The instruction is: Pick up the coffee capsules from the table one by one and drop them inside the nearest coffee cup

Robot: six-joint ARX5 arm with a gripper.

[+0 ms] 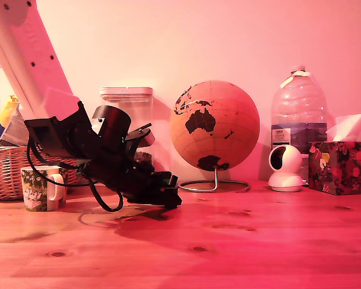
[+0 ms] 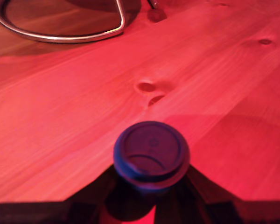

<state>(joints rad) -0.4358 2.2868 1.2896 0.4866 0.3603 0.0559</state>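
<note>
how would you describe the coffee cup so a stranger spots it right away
Find the wicker basket at the exterior view's left edge. The coffee cup stands on the table just before it, behind the arm. Unlike the woven basket, it is glazed, with a white handle and leafy print.

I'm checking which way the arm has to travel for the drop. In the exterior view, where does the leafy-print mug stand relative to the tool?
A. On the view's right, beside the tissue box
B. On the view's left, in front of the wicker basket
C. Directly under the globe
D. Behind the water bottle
B: the mug stands at the exterior view's left, in front of the wicker basket, with the tool lowered to the table further right.
</note>
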